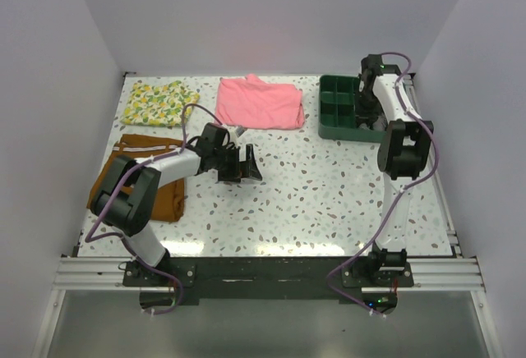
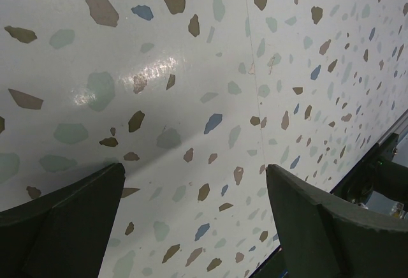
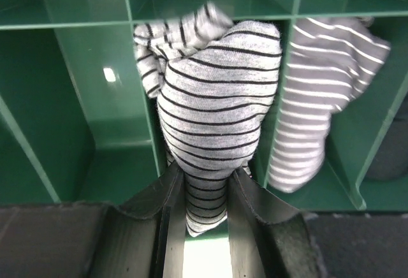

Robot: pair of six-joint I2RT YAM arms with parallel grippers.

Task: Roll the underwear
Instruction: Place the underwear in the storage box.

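Underwear [image 3: 217, 118]: grey-and-white striped knit, bunched in the green compartment tray [image 3: 60, 125] at the far right corner of the worktop [image 1: 329, 202], its lower end pinched between the right jaws. Left jaws: spread wide, just above the speckled worktop.

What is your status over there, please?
Left gripper open, empty, over the table. Right gripper shut on the underwear at the green tray. Fabric sits between tray dividers; may snag.

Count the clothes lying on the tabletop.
3: a yellow floral cloth at the far left, a pink garment beside it, brown shorts partly under the left arm. Others may be hidden.
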